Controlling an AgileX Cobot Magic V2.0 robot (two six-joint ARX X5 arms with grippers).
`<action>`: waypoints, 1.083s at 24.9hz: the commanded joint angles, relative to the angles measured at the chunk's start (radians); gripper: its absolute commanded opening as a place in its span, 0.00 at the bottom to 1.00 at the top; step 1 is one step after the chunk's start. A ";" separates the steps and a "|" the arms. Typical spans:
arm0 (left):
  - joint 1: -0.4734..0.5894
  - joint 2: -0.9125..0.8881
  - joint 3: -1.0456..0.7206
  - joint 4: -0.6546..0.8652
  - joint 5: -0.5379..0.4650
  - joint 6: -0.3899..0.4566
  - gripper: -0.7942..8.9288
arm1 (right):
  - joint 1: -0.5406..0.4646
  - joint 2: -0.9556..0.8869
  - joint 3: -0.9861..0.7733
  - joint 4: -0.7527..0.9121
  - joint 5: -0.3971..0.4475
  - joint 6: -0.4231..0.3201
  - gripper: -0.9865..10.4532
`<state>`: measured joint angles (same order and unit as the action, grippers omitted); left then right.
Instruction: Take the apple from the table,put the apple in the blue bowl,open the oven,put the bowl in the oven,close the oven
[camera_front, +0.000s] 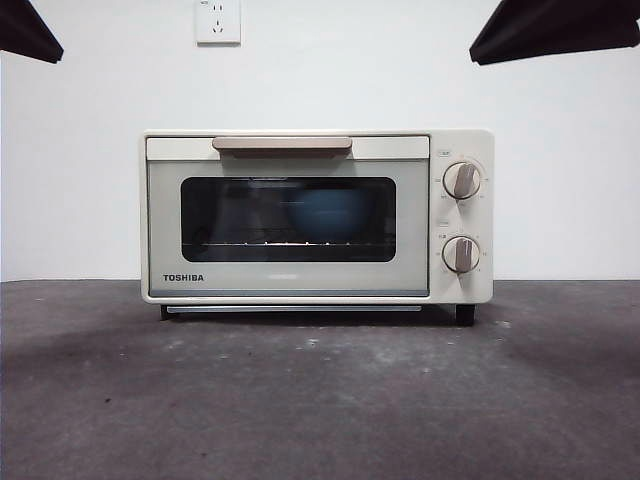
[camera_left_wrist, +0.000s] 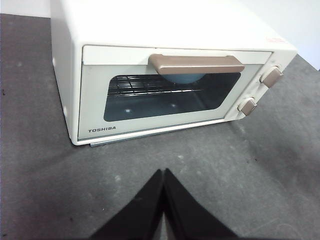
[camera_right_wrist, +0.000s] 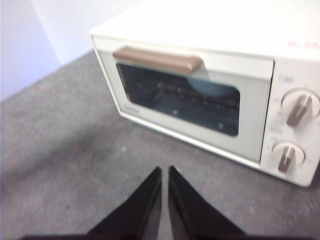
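Observation:
The cream TOSHIBA oven (camera_front: 300, 215) stands on the dark grey table (camera_front: 320, 400) with its glass door closed and its beige handle (camera_front: 282, 145) up. Through the glass the blue bowl (camera_front: 328, 212) shows on the rack inside. The bowl (camera_left_wrist: 185, 78) is also seen just under the handle in the left wrist view, and faintly as the bowl (camera_right_wrist: 210, 89) in the right wrist view. The apple is hidden. My left gripper (camera_left_wrist: 163, 175) hovers shut over the table before the oven. My right gripper (camera_right_wrist: 164, 172) is also shut and holds nothing.
Two beige knobs (camera_front: 461, 180) sit on the oven's right panel. A white wall with a socket (camera_front: 218, 20) rises behind. Both arms show only as black tips (camera_front: 550, 28) at the top corners of the front view.

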<state>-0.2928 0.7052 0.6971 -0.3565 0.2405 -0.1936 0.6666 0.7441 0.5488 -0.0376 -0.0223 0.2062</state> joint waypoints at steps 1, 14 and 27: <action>-0.004 -0.004 0.015 0.007 -0.002 0.021 0.09 | 0.008 0.006 -0.006 0.031 0.004 -0.010 0.09; -0.004 -0.004 0.015 0.007 -0.002 0.021 0.09 | 0.008 0.005 -0.006 0.046 0.004 -0.009 0.09; -0.004 -0.004 0.015 0.013 -0.002 0.025 0.09 | 0.006 0.005 -0.006 0.046 0.004 -0.009 0.09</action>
<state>-0.2928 0.6971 0.6971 -0.3565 0.2401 -0.1879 0.6666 0.7441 0.5442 -0.0067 -0.0223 0.2058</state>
